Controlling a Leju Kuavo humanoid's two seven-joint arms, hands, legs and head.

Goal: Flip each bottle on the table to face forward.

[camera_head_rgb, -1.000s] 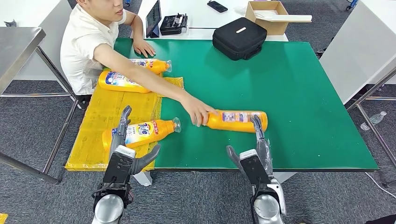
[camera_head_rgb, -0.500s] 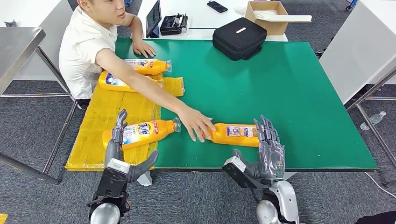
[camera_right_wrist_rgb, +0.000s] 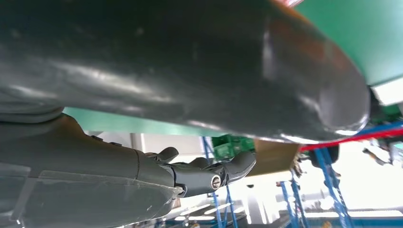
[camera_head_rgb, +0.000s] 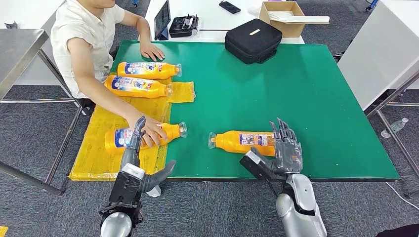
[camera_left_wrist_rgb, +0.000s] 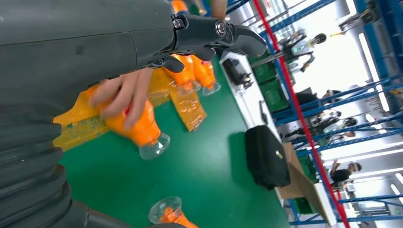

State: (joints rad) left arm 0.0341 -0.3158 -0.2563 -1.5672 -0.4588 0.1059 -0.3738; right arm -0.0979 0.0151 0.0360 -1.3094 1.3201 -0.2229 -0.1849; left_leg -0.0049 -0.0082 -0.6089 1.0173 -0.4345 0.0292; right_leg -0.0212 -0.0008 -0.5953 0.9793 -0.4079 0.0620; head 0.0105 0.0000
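The person's hand (camera_head_rgb: 149,131) has let go of the bottle near the front edge (camera_head_rgb: 243,141) and has moved over to the bottle on the yellow sheet (camera_head_rgb: 143,137), where it now rests on top. The right hand (camera_head_rgb: 281,150) has twisted a good deal since then.

The bottle near the front edge lies on its side on the green table (camera_head_rgb: 316,98), close to the front edge and a little right of the middle. Its clear cap points left and a white label faces up. The right hand stands just at the bottle's fat end, fingers up and spread apart, holding nothing. I cannot tell if it touches the bottle.

The bottle on the yellow sheet lies on its side too, near the front left corner, with its cap pointing right. The left hand (camera_head_rgb: 141,163) hovers at the front edge next to it, one finger stretched out toward the person's hand, thumb out to the side, with nothing in it.

The yellow sheet (camera_head_rgb: 99,148) covers the left edge of the table. Two more bottles (camera_head_rgb: 148,70) (camera_head_rgb: 136,86) lie side by side farther back on the left. A black bag (camera_head_rgb: 253,40) sits at the back edge.
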